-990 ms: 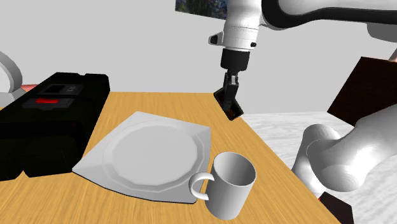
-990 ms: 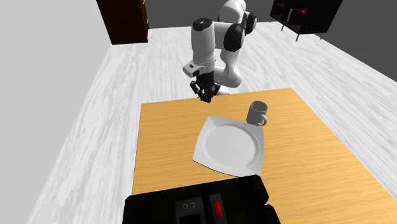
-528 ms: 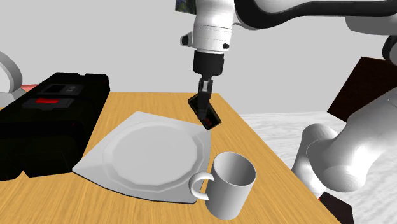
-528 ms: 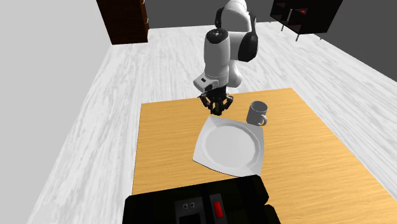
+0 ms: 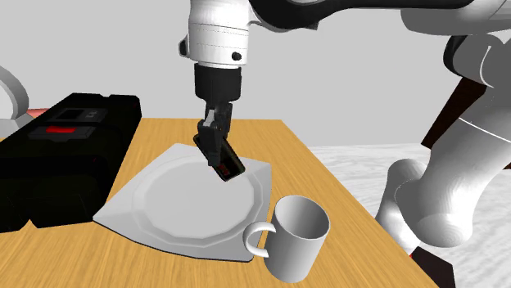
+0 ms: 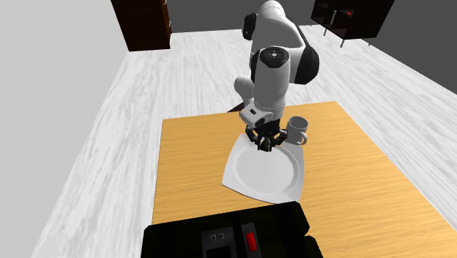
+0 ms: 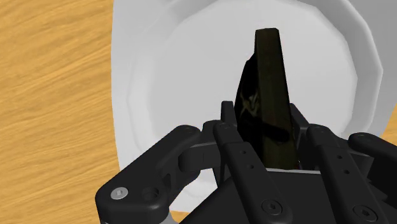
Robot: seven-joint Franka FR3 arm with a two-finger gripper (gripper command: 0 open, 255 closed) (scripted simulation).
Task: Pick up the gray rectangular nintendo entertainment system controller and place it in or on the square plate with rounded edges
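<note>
My black gripper [image 5: 214,135] is shut on the controller [image 5: 223,157], a dark flat slab with a red mark that hangs tilted below the fingers. It hovers over the far part of the white square plate with rounded edges [image 5: 156,214], above its surface. From the second exterior view the gripper [image 6: 264,139] and controller [image 6: 265,145] are over the plate's [image 6: 253,179] edge nearest the arm. Along the hand, the controller [image 7: 267,95] stands edge-on between the two fingers [image 7: 238,159], with the plate [image 7: 178,70] beneath it.
A white mug [image 5: 293,237] stands by the plate's near corner, close to the wooden table's [image 5: 327,184] edge. A large black box [image 5: 65,159] with a red switch fills the table's left side. Beyond the table edge lies pale floor [image 6: 132,110].
The arm has swung toward the shoulder view's left and come lower, carrying the controller from beyond the table's edge to above the plate. The grip has stayed shut.
</note>
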